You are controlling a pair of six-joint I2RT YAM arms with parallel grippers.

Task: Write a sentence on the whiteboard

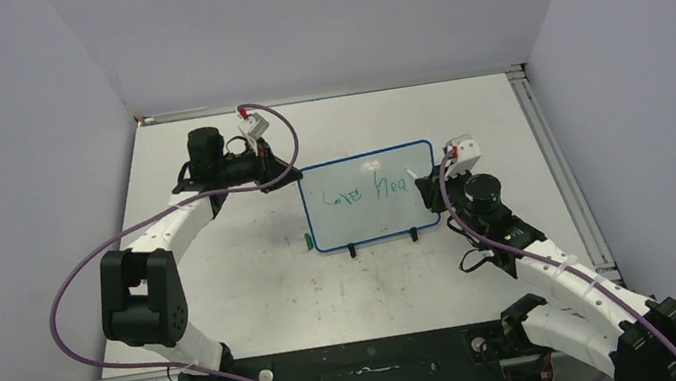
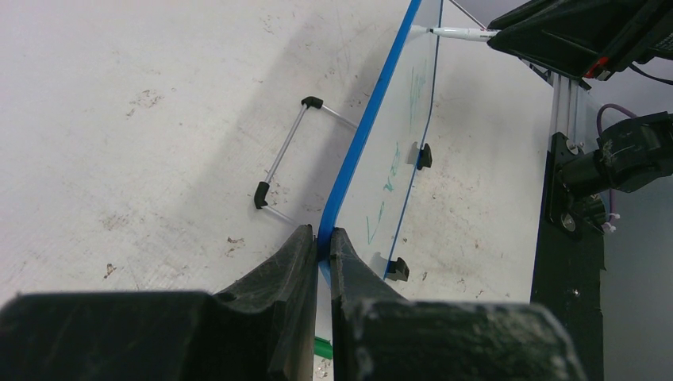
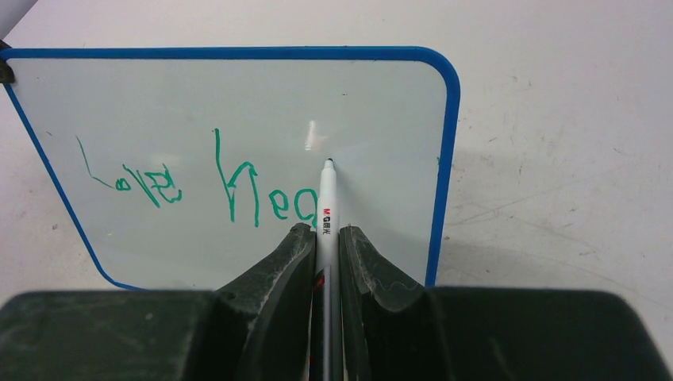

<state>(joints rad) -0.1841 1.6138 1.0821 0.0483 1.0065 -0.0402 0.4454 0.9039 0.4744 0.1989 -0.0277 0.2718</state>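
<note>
Whiteboard (image 1: 374, 223) stood tilted mid-worktop (image 1: 229, 298), left fingers (image 2: 292, 258) clamped on its blue edge. Right fingers (image 3: 287, 258) pinched marker (image 3: 326, 202), tip at the unfinished sentence (image 3: 238, 186). Risk: too much tip pressure could push the board back or slip the marker, botching letters.

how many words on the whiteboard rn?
2. The first word is on the whiteboard's left half in the top view; the second word is right of it, beside the pen tip, apparently unfinished. None looks hidden.
</note>
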